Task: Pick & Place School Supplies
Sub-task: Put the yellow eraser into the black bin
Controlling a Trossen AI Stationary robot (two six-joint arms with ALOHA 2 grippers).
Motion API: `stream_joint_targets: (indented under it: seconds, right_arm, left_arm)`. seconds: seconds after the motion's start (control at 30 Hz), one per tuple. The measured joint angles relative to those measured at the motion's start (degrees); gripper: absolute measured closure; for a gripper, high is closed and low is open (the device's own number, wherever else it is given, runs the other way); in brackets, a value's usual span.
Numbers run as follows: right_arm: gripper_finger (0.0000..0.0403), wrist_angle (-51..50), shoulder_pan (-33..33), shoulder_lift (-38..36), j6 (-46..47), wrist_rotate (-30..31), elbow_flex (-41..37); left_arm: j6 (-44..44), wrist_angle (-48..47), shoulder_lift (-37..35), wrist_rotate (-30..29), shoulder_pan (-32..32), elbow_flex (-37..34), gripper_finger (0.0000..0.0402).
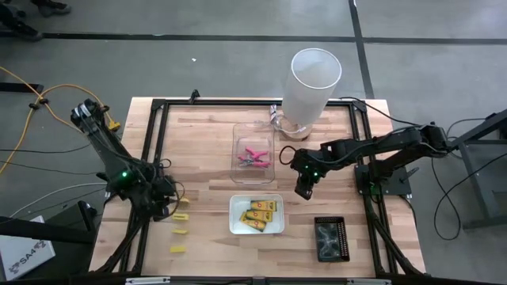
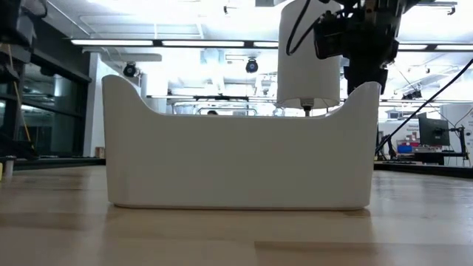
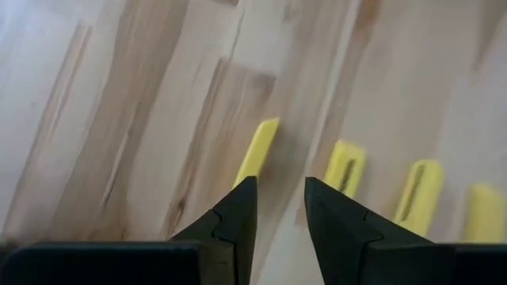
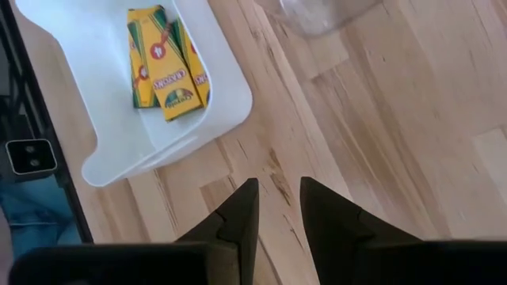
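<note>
Several tiny yellow blocks [image 1: 181, 224] lie flat in a row near the table's left front; in the left wrist view the blocks [image 3: 346, 165] sit just beyond the fingertips. My left gripper [image 1: 165, 202] [image 3: 281, 186] hovers beside the far end of that row, open by a narrow gap and touching nothing. Yellow-orange packets [image 1: 261, 214] [image 4: 165, 59] lie in a white tray [image 1: 235, 224]. Pink-handled scissors [image 1: 253, 156] rest in a clear tray [image 1: 238, 131]. My right gripper [image 1: 303, 190] [image 4: 279, 186] hangs over bare wood to the right of the white tray, also narrowly open and holding nothing.
A tall white cylinder [image 1: 311, 87] stands at the table's far side, right of the clear tray. A black tray [image 1: 331, 239] lies near the front right. In the low view the white tray's wall [image 2: 236, 159] fills the middle. Black frame rails [image 1: 154, 150] run along the table's edges.
</note>
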Motion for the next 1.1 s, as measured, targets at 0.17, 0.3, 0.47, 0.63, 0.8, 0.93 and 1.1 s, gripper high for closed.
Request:
stream_joint_targets:
  seconds: [0.17,0.3,0.47,0.63,0.8,0.93,1.1]
  right_arm:
    - [0.0316,0.6,0.0,0.0,0.0,0.0,0.0]
    - [0.0316,0.9,0.0,0.0,0.0,0.0,0.0]
    - [0.0316,1.9,0.0,0.0,1.4,0.0,0.0]
    - [0.0316,2.0,0.0,0.0,1.5,0.0,0.0]
    - [0.0316,2.4,0.0,0.0,1.5,0.0,0.0]
    - [0.0316,2.6,0.0,0.0,1.5,0.0,0.0]
    - [0.0316,2.9,0.0,0.0,1.5,0.0,0.0]
  left_arm:
    - [1.1,0.3,0.3,2.4,1.5,-2.1,0.0298]
    - [2.7,0.3,0.6,2.7,2.1,-2.6,0.0298]
    - [3.7,0.3,1.5,3.1,2.1,-2.6,0.0298]
    - [4.3,2.1,4.4,3.1,2.1,-2.6,0.0298]
    - [5.7,2.9,9.6,4.3,2.6,-2.6,0.0298]
    - [7.3,3.7,13.0,6.8,4.7,-2.6,0.0298]
    - [12.8,6.7,14.4,7.2,7.6,-2.6,0.0298]
